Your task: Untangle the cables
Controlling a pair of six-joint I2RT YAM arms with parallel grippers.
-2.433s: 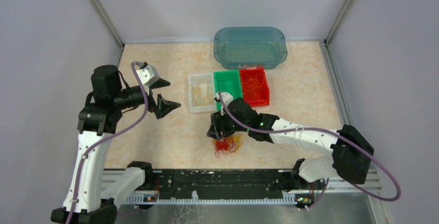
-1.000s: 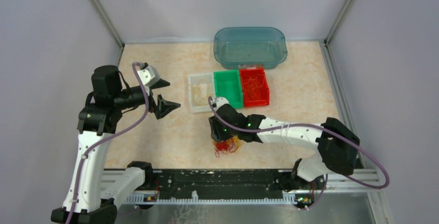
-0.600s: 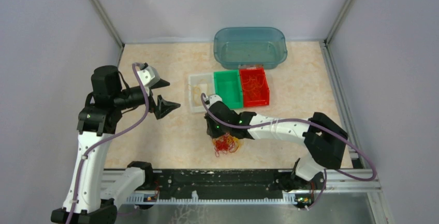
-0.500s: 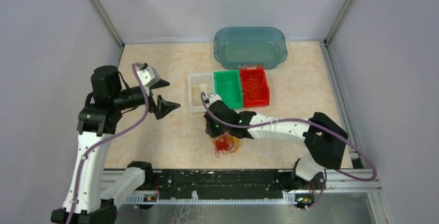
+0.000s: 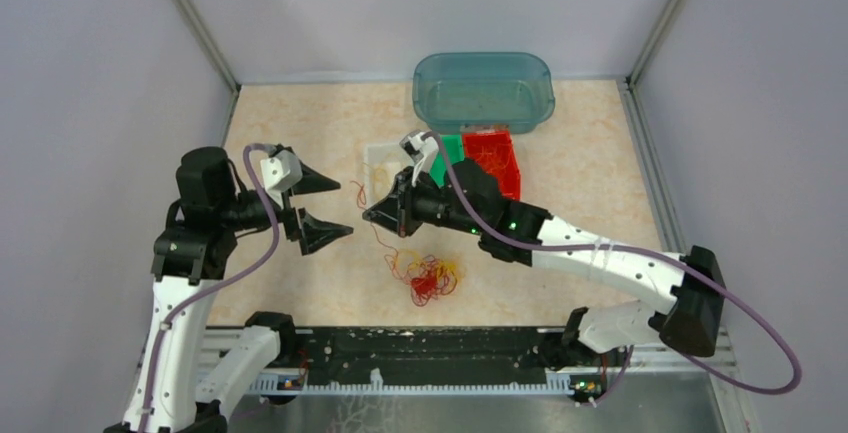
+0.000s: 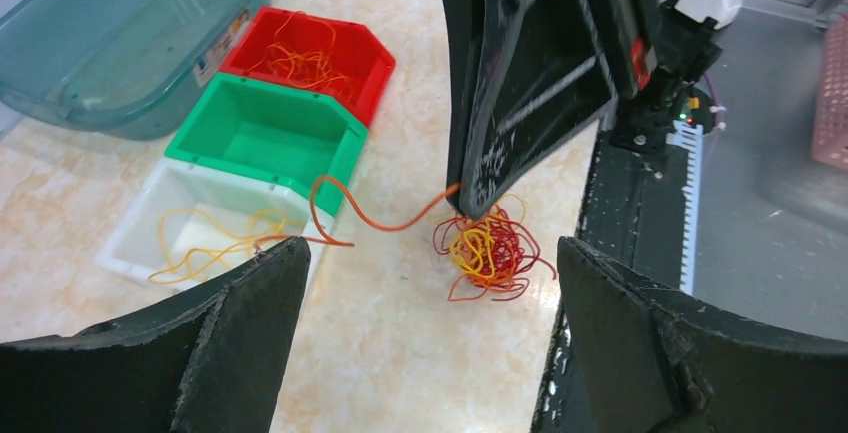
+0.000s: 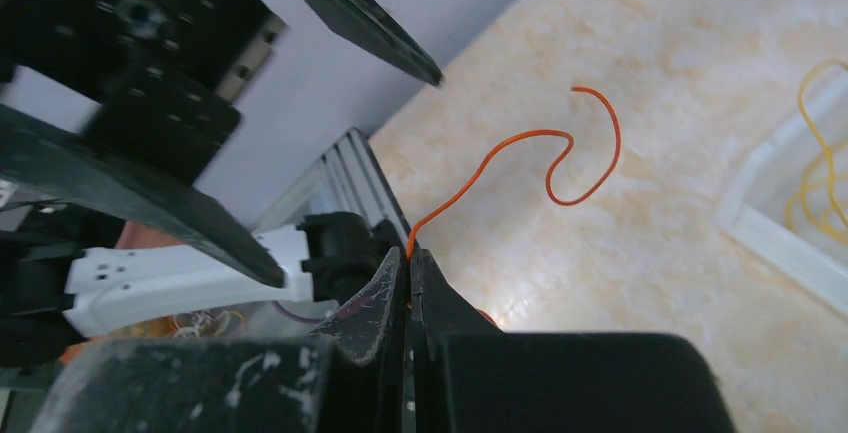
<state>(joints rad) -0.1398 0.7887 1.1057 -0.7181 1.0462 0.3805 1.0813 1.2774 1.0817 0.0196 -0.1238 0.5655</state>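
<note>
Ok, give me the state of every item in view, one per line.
left gripper: open, holding nothing.
right gripper: shut on one orange wire.
cable clump: tangled, ungripped.
white bin: holds yellow wires.
green bin: empty.
red bin: holds orange wires.
teal tub: looks empty.

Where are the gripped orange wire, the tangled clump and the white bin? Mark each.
orange wire (image 7: 455,196), right wrist view, straight lower stretch.
clump (image 6: 485,248), left wrist view, its middle.
white bin (image 6: 135,211), left wrist view, left rim.
</note>
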